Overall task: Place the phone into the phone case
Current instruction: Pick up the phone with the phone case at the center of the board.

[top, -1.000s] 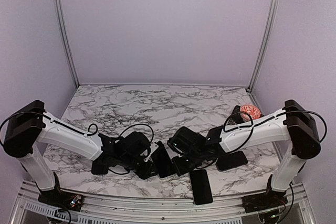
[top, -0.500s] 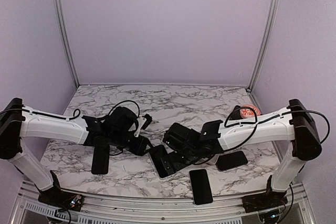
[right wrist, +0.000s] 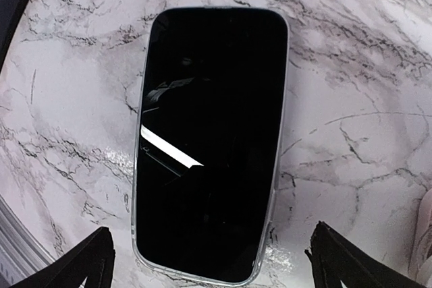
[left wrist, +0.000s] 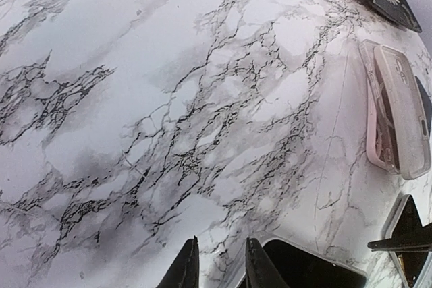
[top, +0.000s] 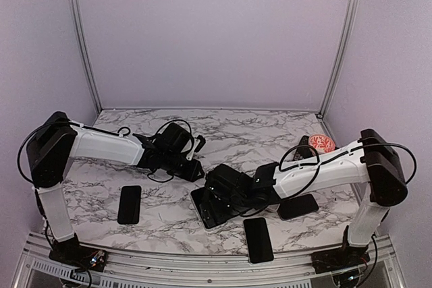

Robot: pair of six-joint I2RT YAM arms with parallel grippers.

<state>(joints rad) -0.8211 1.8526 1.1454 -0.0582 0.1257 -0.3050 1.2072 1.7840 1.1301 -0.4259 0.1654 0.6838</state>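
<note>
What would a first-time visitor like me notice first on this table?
Probably the dark-screened phone, lying flat in what looks like a clear case near the front middle of the marble table, with the right gripper spread open just above it. Other dark phones lie along the near side. A red patterned thing sits at the far right.

White-shelled left arm (top: pixel 101 145) and right arm (top: pixel 331 170), black joints (top: pixel 50 153), thin looping black cables (top: pixel 281 158).

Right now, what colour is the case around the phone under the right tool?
Clear, see-through case around a black phone; shows best in the right wrist view.
</note>
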